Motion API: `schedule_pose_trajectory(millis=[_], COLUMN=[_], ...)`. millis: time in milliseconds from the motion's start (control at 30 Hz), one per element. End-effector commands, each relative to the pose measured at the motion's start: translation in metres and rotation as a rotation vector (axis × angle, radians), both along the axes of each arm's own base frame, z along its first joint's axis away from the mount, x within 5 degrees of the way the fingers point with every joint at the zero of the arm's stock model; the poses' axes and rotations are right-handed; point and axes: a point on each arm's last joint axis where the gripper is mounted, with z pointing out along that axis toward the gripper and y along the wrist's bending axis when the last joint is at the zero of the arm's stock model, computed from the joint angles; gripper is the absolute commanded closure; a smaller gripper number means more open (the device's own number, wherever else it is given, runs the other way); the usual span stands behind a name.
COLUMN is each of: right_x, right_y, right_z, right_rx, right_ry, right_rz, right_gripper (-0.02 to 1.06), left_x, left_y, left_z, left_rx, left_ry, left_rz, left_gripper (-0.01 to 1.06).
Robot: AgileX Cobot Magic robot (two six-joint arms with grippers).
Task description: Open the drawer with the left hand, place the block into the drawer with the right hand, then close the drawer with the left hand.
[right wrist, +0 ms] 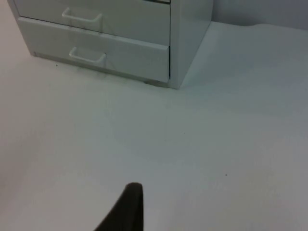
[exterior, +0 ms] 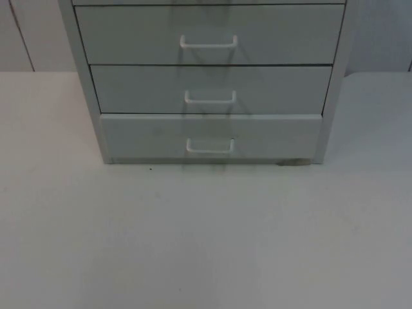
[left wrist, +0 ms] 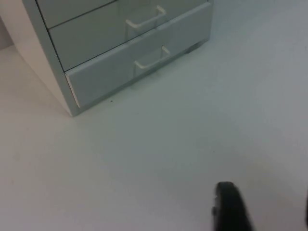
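Note:
A grey cabinet (exterior: 209, 84) with at least four drawers stands at the back of the white table (exterior: 206, 244). Each drawer has a white bar handle. The bottom drawer (exterior: 209, 136), also in the left wrist view (left wrist: 139, 67) and the right wrist view (right wrist: 96, 53), has its front standing slightly proud of the frame; the two just above sit flush. My left gripper (left wrist: 231, 209) hangs over bare table, in front of the cabinet and off to its left. My right gripper (right wrist: 126, 209) hangs over bare table in front of the cabinet's right corner. Both are well short of the handles.
The grey partition wall (exterior: 26, 35) runs behind the cabinet. White table top stretches in front of the cabinet and along both its sides (right wrist: 250, 96). A small dark speck (exterior: 150, 169) lies by the cabinet's foot.

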Motion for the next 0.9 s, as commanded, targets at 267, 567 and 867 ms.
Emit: schedule_pose_trajectory(millis=[267,567,867], right_x=[0.0000,0.0000,0.0001], right_y=[-0.0002,-0.0002,-0.0001], right_z=[-0.0016,-0.0016,-0.0014], right_rx=[-0.008,0.001,0.029], right_ry=[-0.001,0.002,0.010], right_rz=[0.000,-0.005,-0.020], right_gripper=[-0.01,-0.01,-0.01], left_x=[-0.0007,-0.0007,-0.0006], left_y=[-0.0009,-0.0009,-0.0008], left_z=[-0.0004,-0.0004,-0.0004], left_rx=[-0.012,-0.012,-0.011], left_ry=[-0.002,-0.002,-0.003], left_rz=[-0.005,-0.005,-0.004], left_gripper=[0.00,0.00,0.00])
